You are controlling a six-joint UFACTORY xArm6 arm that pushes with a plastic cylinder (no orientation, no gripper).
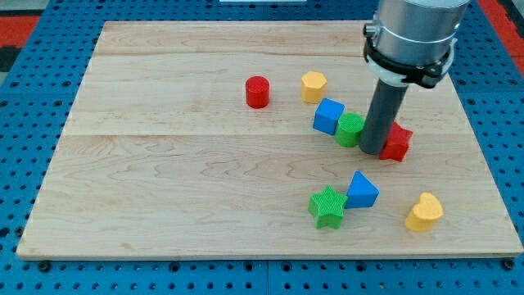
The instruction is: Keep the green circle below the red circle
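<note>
The green circle (pixel 350 129) lies right of the board's middle, a little above the half height. It touches the blue cube (pixel 329 115) on its left and upper side. On its right side stands the dark rod, and my tip (pixel 372 151) sits just beside the green circle, touching it or almost touching it; the exact contact is hard to see because the rod covers that edge. The rod has nothing to open or close: it holds nothing and only rests against the blocks from the side.

The red circle (pixel 257 92) is farther to the view's left and higher up, well apart from the green circle. So the green circle is now lower in the view than the red circle, but also clearly to its right.

Directly right of the rod is a second red block (pixel 398 142); its shape is partly hidden behind the rod, so I cannot name it surely. Above the blue cube is a yellow hexagon-like block (pixel 313 86), near it but not touching.

Toward the view's bottom, a green star (pixel 327 206) touches a blue triangle (pixel 361 191) on its right. A yellow heart-shaped block (pixel 424 212) lies alone near the lower right corner.

All blocks are on the wooden board (pixel 164 188), which rests on a blue perforated table (pixel 24 82).
</note>
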